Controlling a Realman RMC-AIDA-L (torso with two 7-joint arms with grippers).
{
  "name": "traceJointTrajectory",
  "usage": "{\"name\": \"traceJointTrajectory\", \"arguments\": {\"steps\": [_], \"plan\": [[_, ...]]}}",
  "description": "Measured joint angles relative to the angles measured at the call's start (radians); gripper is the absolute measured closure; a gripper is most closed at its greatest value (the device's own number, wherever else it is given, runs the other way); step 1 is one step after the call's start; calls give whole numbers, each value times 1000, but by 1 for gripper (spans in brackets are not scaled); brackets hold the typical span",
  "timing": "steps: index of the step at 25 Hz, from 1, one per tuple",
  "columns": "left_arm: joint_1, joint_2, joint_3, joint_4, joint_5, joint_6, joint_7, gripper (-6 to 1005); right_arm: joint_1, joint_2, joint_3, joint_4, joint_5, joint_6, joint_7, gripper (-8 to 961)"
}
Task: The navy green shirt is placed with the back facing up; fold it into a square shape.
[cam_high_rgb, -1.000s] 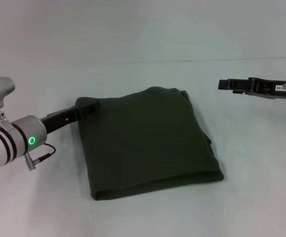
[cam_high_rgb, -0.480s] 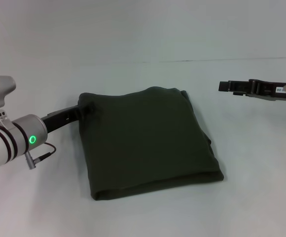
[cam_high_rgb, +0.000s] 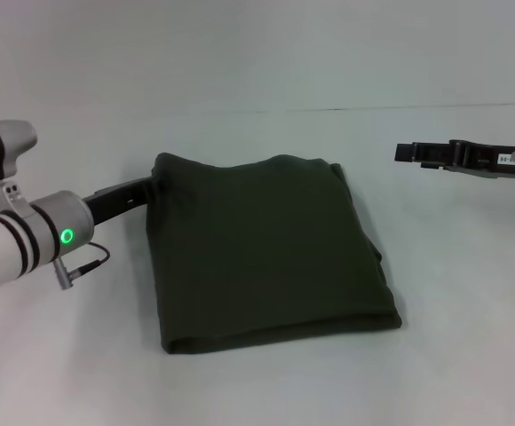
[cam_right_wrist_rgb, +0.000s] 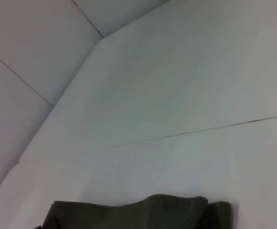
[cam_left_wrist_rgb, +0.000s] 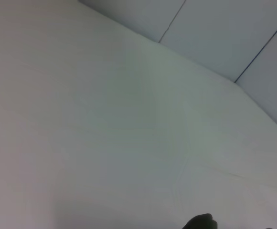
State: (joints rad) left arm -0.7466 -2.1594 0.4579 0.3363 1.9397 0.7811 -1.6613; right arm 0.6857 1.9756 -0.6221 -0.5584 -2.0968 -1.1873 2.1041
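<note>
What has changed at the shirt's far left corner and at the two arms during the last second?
The left gripper has nudged the far left corner of the navy green shirt a little inward and away from the robot, so that corner now looks squarer. The left arm shifted slightly with it. The rest of the folded shirt and the right gripper, held off to the right, stayed as they were.

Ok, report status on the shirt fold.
Left gripper at the folded shirt's far left corner. Right gripper hovering clear to the right. Shirt lies roughly square on the table. Nothing in the way.
</note>
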Motion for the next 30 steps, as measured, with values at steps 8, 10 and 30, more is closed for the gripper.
{"name": "traceJointTrajectory", "arguments": {"steps": [8, 10, 30], "plan": [[-35, 4, 42, 1, 1, -3, -34, 909, -3, -1, 1, -1, 1, 1, -5, 242], [-45, 4, 53, 2, 1, -4, -41, 900, -3, -1, 1, -3, 2, 1, -6, 237], [-33, 0, 64, 65, -8, 0, -57, 818, -11, -3, 1, -7, 1, 1, -6, 185]]}}
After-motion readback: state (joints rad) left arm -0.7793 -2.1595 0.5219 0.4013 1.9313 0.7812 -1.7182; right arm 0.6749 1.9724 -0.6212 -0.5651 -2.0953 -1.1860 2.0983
